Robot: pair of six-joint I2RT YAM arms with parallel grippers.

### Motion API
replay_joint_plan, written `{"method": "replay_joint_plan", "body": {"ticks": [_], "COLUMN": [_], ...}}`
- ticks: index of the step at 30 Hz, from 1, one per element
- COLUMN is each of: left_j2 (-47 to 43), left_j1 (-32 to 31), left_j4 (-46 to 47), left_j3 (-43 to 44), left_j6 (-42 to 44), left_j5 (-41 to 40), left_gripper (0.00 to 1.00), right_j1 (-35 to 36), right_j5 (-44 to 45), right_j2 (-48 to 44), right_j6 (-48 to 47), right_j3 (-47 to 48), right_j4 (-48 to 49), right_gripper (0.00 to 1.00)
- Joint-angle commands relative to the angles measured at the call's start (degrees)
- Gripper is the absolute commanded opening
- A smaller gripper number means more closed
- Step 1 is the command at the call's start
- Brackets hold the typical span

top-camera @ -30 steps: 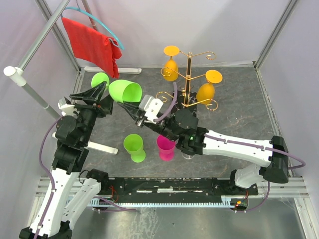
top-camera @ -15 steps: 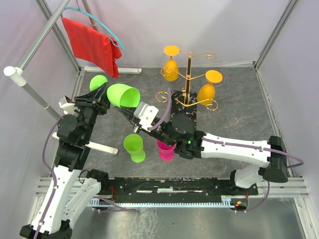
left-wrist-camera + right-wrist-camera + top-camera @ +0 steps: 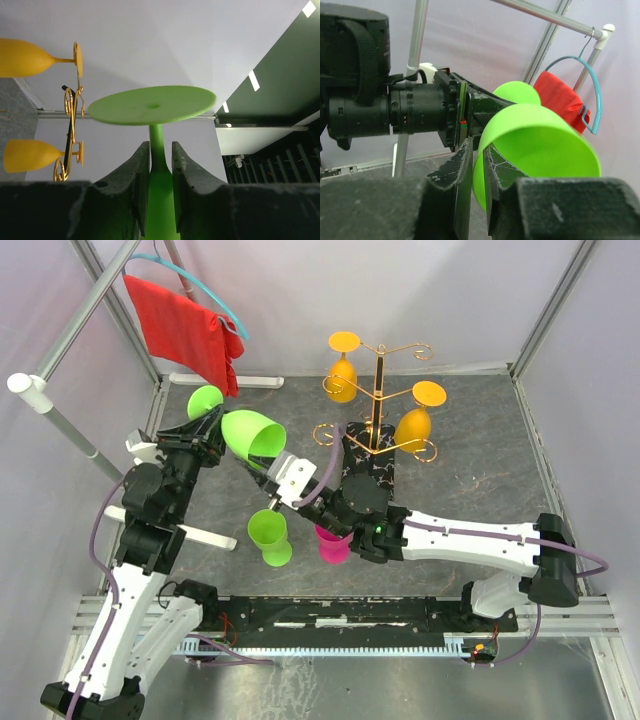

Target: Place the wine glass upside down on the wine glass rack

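The stem of the lime-green wine glass (image 3: 152, 105) is clamped between the fingers of the left gripper (image 3: 161, 149), between foot and bowl. The bowl's thin rim wall is straddled by the jaws of the right gripper (image 3: 479, 146); whether it is pinched or merely flanked cannot be told. The glass is held on its side in the air, mouth turned toward the right arm, above the left rear of the dark table (image 3: 480, 460) and well apart from the wine glass rack (image 3: 378, 390). The rack is seen upright on its marble base (image 3: 375, 468) at the rear centre, with two orange glasses (image 3: 343, 380) hung foot-up on its arms. A green glass (image 3: 268, 535) and a magenta glass (image 3: 333, 540) are seen side by side nearer the front, the magenta one partly hidden by the right arm.
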Motion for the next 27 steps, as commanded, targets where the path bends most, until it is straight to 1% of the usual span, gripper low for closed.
{"method": "replay_joint_plan", "body": {"ticks": [1,3,5,8,12,14,16,17,18,20,22,25,27], "left_j2": [0.95,1.27,1.52,2.03,3.04,4.27,6.24,7.36,8.26,9.39,10.35,12.38,13.67], "left_j1": [0.14,0.14,0.14,0.14,0.14,0.12,0.14,0.14,0.14,0.14,0.13,0.05,0.14], "left_j4": [3.02,3.10,3.12,4.00,5.29,6.58,6.73,5.75,6.13,9.28,13.39,16.29,19.55], "left_j3": [0.96,1.65,2.35,2.83,4.44,7.02,11.03,13.12,14.60,15.24,14.29,13.22,11.30], "left_j6": [2.78,4.25,5.78,7.65,12.49,19.47,29.39,33.79,38.10,46.53,55.26,67.02,72.17], "left_j5": [1.00,0.19,-0.77,-1.87,-3.52,-4.72,-5.55,-5.97,-6.28,-6.52,-5.80,-4.88,-4.45], "left_gripper": [0.03,0.03,0.03,0.03,0.03,0.03,0.03,0.03,0.03,0.03,0.03,0.03,0.03], "right_j1": [0.95,0.98,0.97,0.95,1.02,1.02,1.04,1.06,1.10,1.12,1.12,1.16,1.12], "right_j5": [0.82,1.52,2.19,3.37,5.48,7.20,9.62,10.92,12.41,15.79,18.75,22.20,25.22], "right_j2": [-3.41,-4.17,-5.08,-6.16,-8.30,-9.99,-12.70,-13.88,-15.13,-17.30,-18.80,-20.39,-21.65], "right_j6": [-0.73,-0.88,-0.95,-0.98,-0.76,-0.20,0.82,1.48,2.19,3.46,4.46,6.53,8.48], "right_j3": [-1.29,-2.13,-2.84,-3.74,-5.36,-6.35,-7.50,-7.89,-8.15,-7.70,-6.01,-1.96,-0.16], "right_j4": [3.30,3.17,2.61,1.15,-1.19,-3.03,-5.09,-6.38,-8.30,-13.70,-19.89,-30.58,-35.97], "right_gripper": [0.26,0.33,0.45,0.53,0.70,0.78,0.89,0.97,1.00,1.00,1.00,1.00,1.00]}}
